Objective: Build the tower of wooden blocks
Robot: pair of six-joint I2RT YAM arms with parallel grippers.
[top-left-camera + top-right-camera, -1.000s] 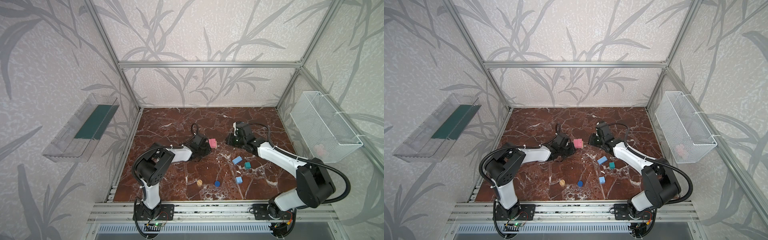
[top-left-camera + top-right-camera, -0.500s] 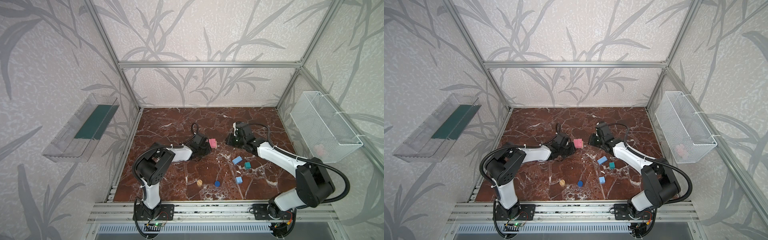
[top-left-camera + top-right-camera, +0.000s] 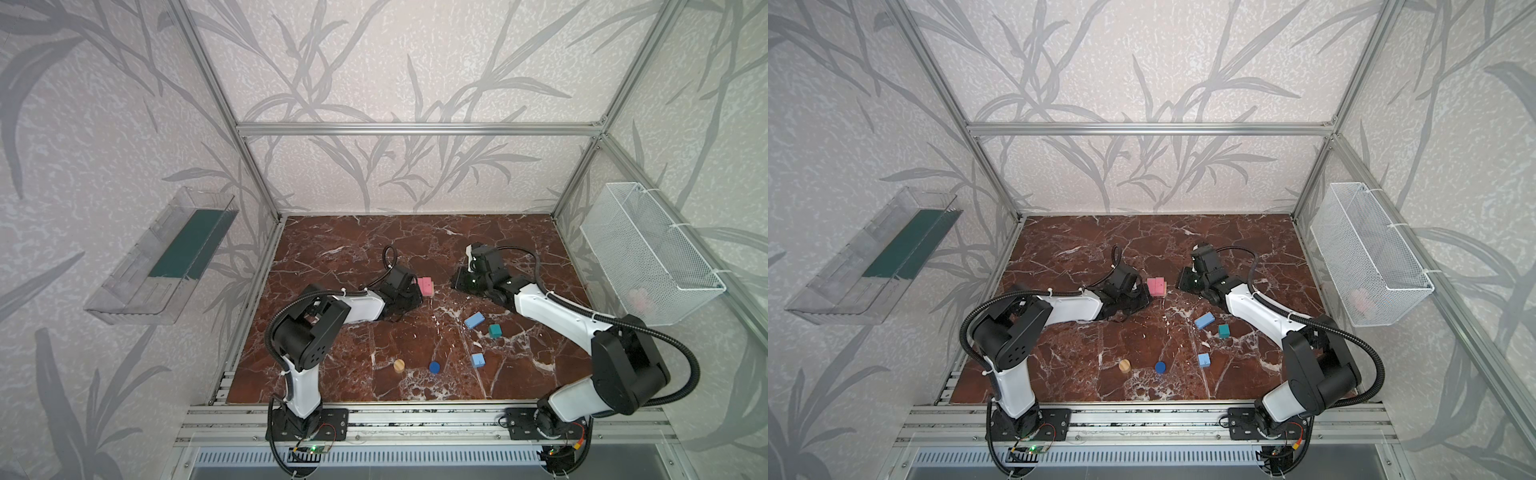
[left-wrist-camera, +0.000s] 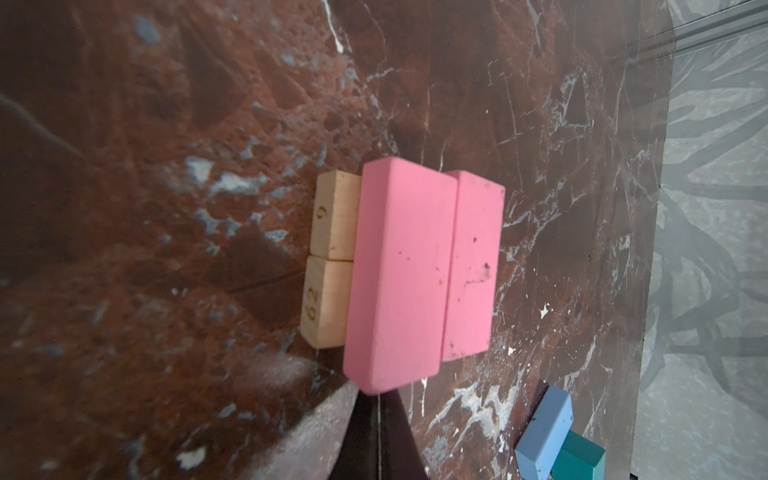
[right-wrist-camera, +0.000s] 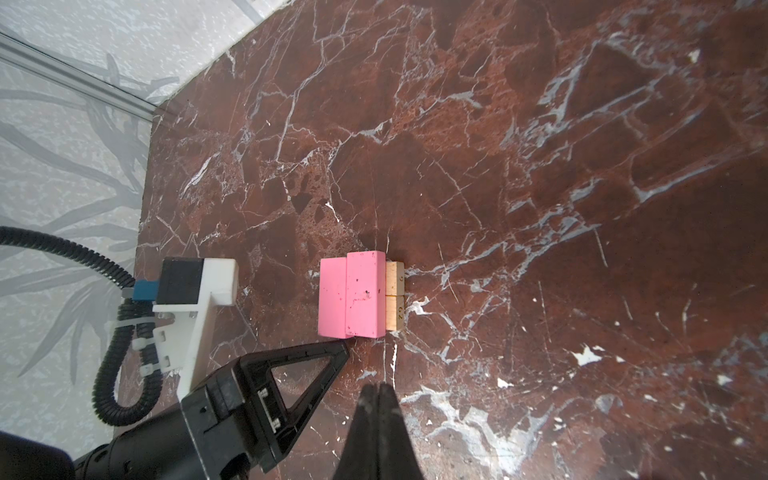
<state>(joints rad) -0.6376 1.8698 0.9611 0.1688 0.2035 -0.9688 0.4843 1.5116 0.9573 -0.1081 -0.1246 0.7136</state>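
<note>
Nothing has moved in the last second: left gripper (image 4: 378,405) closed and empty with its tips at the end of the pink bars (image 4: 399,274), right gripper (image 5: 379,390) closed and empty nearby, tower (image 3: 1156,286) mid-tabletop toward the far edge with only pink over tan bars (image 4: 332,257), so likely just squaring up; light blue blocks (image 3: 474,320), teal cube (image 3: 494,331), dark blue cylinder (image 3: 434,366) and tan cylinder (image 3: 399,365) lie loose toward the near edge.

We're looking down on a red-brown marble table (image 3: 332,245), white veins running all across it. On the left wall we've got a clear plastic bin (image 3: 124,299), tilted, with a dark green panel (image 3: 189,243) lying inside. Over on the right wall hangs a white wire basket (image 3: 665,266), and something pale pink (image 3: 638,297) sits in it, too blurred to name. Aluminium frame bars (image 3: 415,129) edge the leaf-patterned walls (image 3: 415,62), and a slotted rail (image 3: 415,419) runs along the front.
</note>
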